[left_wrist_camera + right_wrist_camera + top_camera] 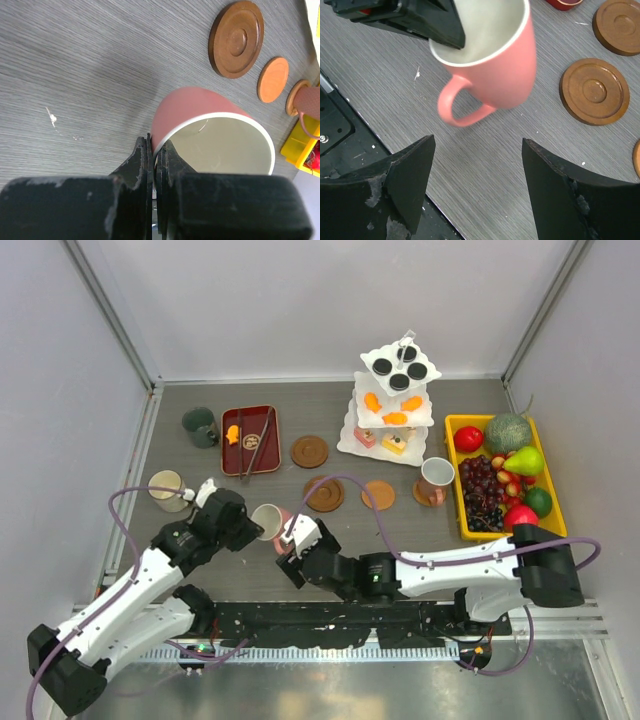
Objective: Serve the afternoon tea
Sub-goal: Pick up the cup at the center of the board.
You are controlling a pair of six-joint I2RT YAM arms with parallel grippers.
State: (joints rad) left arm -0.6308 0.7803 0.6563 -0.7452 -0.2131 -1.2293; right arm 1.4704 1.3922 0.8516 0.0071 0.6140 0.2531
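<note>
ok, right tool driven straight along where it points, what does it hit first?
The right tool would first meet the pink mug, probably its handle, held at the rim by the left tool. Depth is unclear.

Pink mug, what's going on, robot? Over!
Left gripper shut on rim of pink mug, mug tilted. Right gripper open, facing the handle, not touching. Beyond it brown coasters, nothing between.

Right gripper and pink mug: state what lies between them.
Nothing: in the right wrist view only bare table shows between the open right gripper and the pink mug.
</note>
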